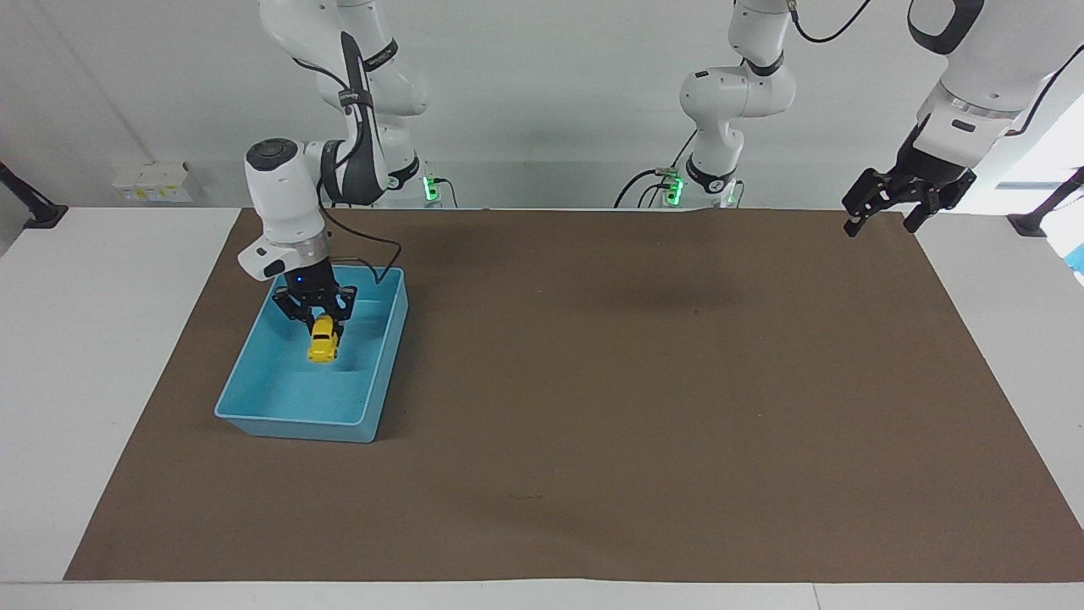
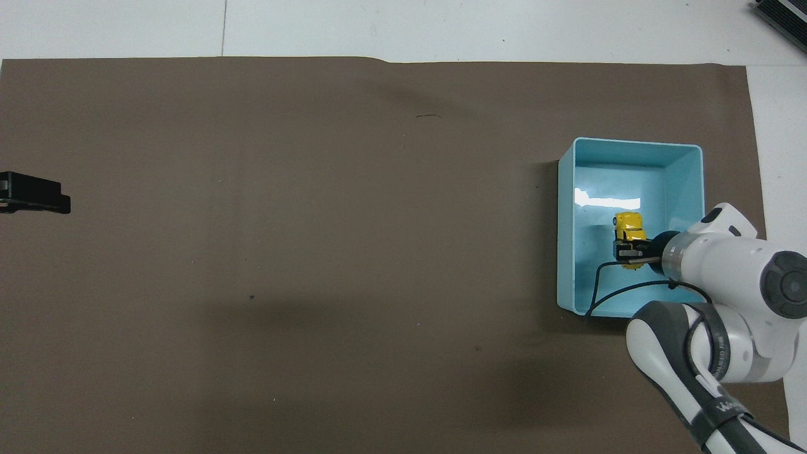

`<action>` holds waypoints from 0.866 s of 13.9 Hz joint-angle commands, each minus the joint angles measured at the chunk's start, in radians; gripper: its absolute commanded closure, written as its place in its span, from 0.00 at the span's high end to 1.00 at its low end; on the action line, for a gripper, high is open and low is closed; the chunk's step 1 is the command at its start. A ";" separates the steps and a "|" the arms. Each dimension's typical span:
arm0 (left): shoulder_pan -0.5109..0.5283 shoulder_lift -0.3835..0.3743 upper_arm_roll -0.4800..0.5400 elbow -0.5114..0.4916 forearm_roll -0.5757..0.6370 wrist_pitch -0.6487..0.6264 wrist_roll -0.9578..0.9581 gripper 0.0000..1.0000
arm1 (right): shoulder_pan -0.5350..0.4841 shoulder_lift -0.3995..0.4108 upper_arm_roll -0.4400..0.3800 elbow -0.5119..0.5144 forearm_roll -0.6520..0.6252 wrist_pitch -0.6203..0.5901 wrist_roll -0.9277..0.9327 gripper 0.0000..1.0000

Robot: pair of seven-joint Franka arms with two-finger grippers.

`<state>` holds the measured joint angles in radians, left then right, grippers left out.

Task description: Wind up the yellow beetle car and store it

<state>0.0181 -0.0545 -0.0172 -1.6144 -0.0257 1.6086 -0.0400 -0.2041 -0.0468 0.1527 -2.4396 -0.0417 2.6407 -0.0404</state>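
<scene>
Storing stage, by the look of it. Right gripper (image 1: 323, 320) pinches the yellow beetle car (image 1: 322, 342) low inside the blue bin (image 1: 292, 414), which sits toward the right arm's end of the brown mat (image 1: 644, 407). The car hangs about level near the bin floor — whether it touches, cannot tell. Winding cannot be checked from here. Left to do, likely: set the car down, let go, pull clear. Left gripper (image 1: 881, 213) waits over the mat's edge at the left arm's end, fingers spread, empty.
</scene>
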 commanded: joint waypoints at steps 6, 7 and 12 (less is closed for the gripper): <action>0.000 -0.015 0.002 -0.007 -0.010 -0.012 -0.009 1.00 | -0.018 0.045 0.014 -0.078 0.026 0.151 -0.029 0.00; 0.000 -0.015 0.002 -0.007 -0.010 -0.012 -0.009 1.00 | -0.017 0.047 0.014 -0.075 0.026 0.150 -0.012 0.35; 0.000 -0.015 0.002 -0.007 -0.010 -0.012 -0.009 1.00 | -0.017 -0.008 0.014 -0.009 0.026 0.017 -0.016 1.00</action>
<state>0.0181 -0.0545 -0.0172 -1.6144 -0.0257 1.6086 -0.0404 -0.2041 -0.0164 0.1527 -2.4814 -0.0414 2.7385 -0.0392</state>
